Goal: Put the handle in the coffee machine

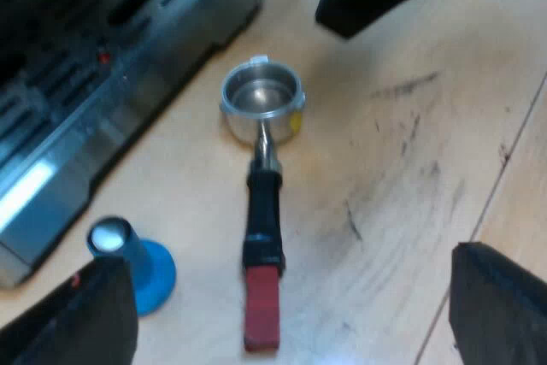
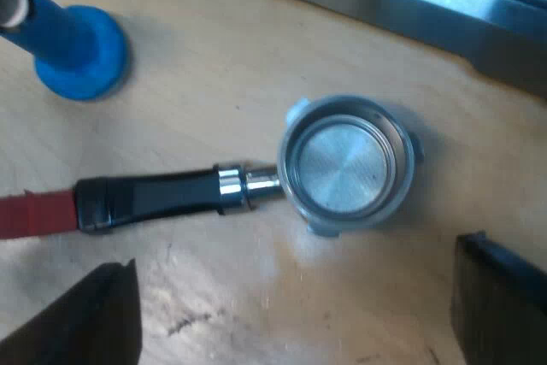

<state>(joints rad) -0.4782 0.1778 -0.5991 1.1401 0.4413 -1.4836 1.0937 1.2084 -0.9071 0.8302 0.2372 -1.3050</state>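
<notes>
Before the espresso machine [image 1: 94, 83], on the desk [image 1: 402, 151], the metal holder [image 1: 262, 185] is laid flat, basket nearest the machine, red end pointing away. The blue tamper [image 1: 141, 267] is stood alongside. Left pincer [image 1: 289, 256] and right pincer [image 2: 299, 254] are held wide open, both empty.

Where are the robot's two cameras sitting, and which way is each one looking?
Left wrist view: rides on the left arm above the table, looking down at the loose holder, red end toward the fingers; the left gripper shows, fingers open.
Right wrist view: rides on the right arm, looking straight down into the holder's basket; the right gripper shows, fingers open.
Shared: the holder, the blue tamper, the espresso machine and the table.
</notes>
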